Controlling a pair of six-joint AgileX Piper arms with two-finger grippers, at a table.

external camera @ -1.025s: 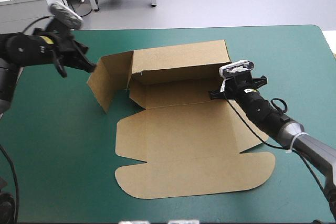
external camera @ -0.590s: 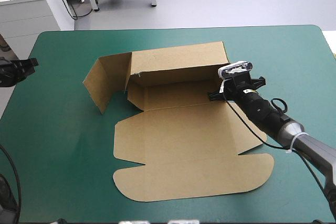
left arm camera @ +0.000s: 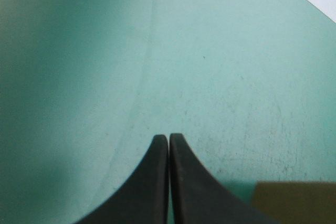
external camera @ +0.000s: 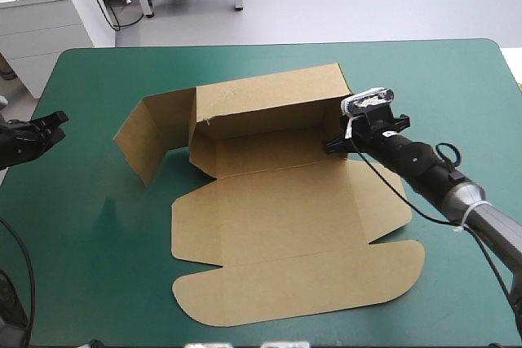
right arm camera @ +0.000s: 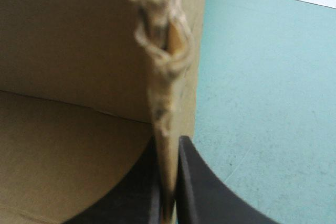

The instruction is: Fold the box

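The brown box (external camera: 277,201) lies mid-table, its back wall (external camera: 269,95) raised and a left flap (external camera: 151,132) standing out at an angle. The lid panel lies flat toward the front. My right gripper (external camera: 333,146) is at the box's right end, shut on the upright right wall. In the right wrist view that ragged board edge (right arm camera: 163,77) runs up from between the black fingers (right arm camera: 169,142). My left gripper (external camera: 50,122) hovers at the table's left edge, apart from the box. It is shut with nothing in it (left arm camera: 168,139), and a brown corner (left arm camera: 294,203) shows beside it.
The teal-green cover (external camera: 81,242) runs wide between the box's left flap and the table's left edge. A wider strip lies to the right of the box. The lid's rounded front flap reaches close to the table's front edge.
My left arm has drawn back from the left flap to the table's left edge. The box has slid slightly left and its left flap has swung outward. The right gripper keeps its hold.
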